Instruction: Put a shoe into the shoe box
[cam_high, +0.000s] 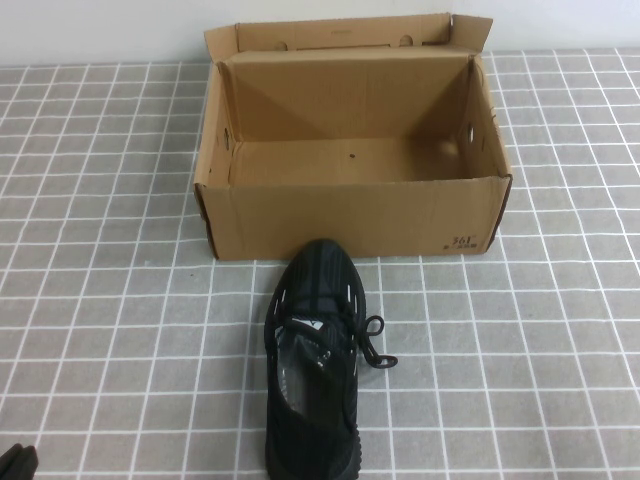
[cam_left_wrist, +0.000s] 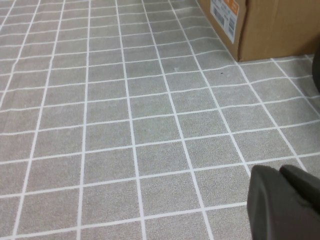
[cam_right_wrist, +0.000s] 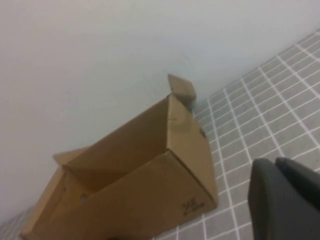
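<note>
Black shoe lies before open shoe box; left gripper and right gripper sit away, fingers unclear. Grab its middle firmly.

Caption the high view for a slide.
Black sneaker on checked tablecloth before open, empty shoe box; left gripper at near-left corner.

pretty plain setup: the counter is covered in a grey cloth-looking surface with a white grid of squares running all over it. Behind it there's a bare pale wall, no marks on it. Lighting is soft and even, shadows stay faint
</note>
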